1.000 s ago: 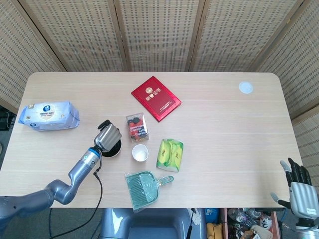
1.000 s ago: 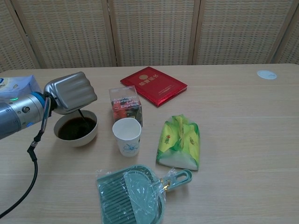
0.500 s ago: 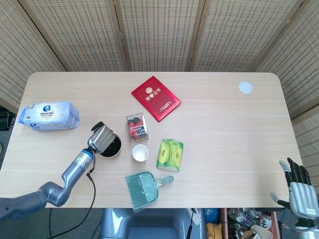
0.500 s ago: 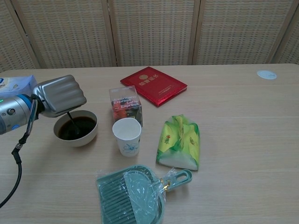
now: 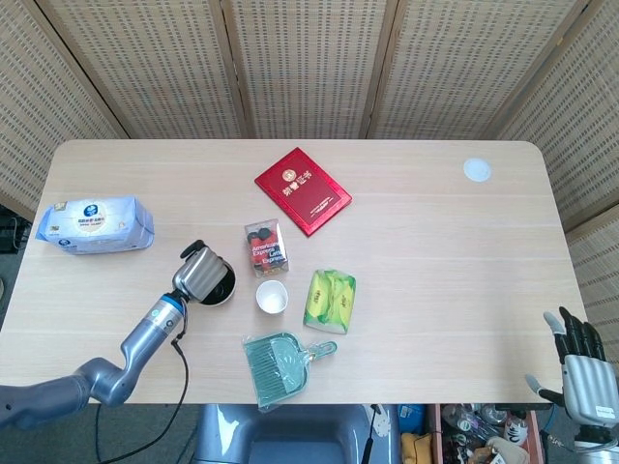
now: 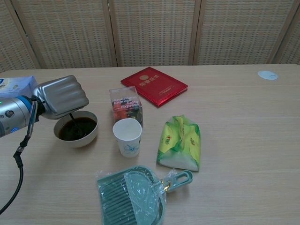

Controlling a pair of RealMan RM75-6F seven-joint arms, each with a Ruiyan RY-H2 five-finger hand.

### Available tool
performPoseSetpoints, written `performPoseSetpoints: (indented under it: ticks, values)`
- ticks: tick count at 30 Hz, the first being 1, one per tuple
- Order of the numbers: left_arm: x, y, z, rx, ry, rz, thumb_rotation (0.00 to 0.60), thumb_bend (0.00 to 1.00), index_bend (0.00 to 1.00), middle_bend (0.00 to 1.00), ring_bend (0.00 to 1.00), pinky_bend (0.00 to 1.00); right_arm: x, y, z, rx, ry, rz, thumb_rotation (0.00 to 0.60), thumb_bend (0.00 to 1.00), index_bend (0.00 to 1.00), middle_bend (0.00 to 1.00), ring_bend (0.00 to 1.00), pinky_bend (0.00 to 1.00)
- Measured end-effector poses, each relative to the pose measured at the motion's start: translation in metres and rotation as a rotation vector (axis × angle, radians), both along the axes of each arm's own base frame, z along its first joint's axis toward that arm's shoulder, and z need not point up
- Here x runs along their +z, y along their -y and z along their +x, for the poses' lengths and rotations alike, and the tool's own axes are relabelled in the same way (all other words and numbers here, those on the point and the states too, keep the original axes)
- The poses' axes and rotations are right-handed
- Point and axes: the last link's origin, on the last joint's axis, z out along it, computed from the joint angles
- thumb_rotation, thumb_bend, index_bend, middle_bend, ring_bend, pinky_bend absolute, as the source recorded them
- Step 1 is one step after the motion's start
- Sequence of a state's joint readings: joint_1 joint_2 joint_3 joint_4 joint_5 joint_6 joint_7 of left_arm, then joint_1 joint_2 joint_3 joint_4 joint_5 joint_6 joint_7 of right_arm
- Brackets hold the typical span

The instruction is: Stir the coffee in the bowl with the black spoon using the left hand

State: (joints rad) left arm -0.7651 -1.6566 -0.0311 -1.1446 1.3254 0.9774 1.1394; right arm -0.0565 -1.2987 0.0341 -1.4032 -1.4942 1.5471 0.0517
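A white bowl (image 6: 89, 138) of dark coffee (image 6: 79, 128) sits on the table left of a paper cup; the head view shows the bowl (image 5: 224, 295) half hidden under my hand. My left hand (image 6: 61, 96) (image 5: 198, 274) hovers over the bowl's left rim, fingers curled around the black spoon (image 6: 73, 123). The thin spoon handle runs down from the hand into the coffee. My right hand (image 5: 580, 365) hovers beside the table's right front corner, fingers apart, holding nothing.
Beside the bowl stand a paper cup (image 6: 127, 136) and a clear snack box (image 6: 126, 106). A red booklet (image 6: 154, 86), green packet (image 6: 180, 143), teal dustpan (image 6: 133, 197), wipes pack (image 5: 96, 224) and small white disc (image 5: 476, 170) also lie on the table.
My left hand moved a little left over the bowl, then came back slightly right, dragging the spoon through the coffee. The right hand stayed still.
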Motion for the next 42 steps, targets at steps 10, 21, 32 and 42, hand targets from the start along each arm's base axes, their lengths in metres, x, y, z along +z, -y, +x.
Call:
performPoseSetpoints:
  ticks: [10, 21, 32, 42]
  values:
    - [0.008, 0.004, -0.003, 0.026, 0.006, 0.015, 0.6, 0.41, 0.45, 0.75, 0.67, 0.69, 0.0, 0.001, 0.002, 0.011, 0.001, 0.001, 0.6, 0.24, 0.07, 0.02, 0.0, 0.0]
    - [0.009, 0.01, -0.002, 0.029, 0.007, 0.011, 0.6, 0.38, 0.38, 0.74, 0.66, 0.69, 0.0, 0.0, 0.001, 0.01, 0.002, -0.001, 0.6, 0.24, 0.07, 0.02, 0.0, 0.0]
    - [0.007, 0.011, 0.0, 0.025, 0.005, 0.005, 0.6, 0.32, 0.32, 0.73, 0.65, 0.69, 0.0, 0.0, 0.0, 0.006, 0.001, -0.003, 0.6, 0.24, 0.07, 0.03, 0.0, 0.0]
    - [0.027, 0.014, 0.004, 0.077, 0.123, 0.033, 0.6, 0.32, 0.32, 0.73, 0.65, 0.69, 0.001, 0.001, 0.001, 0.014, 0.002, -0.003, 0.6, 0.24, 0.07, 0.03, 0.0, 0.0]
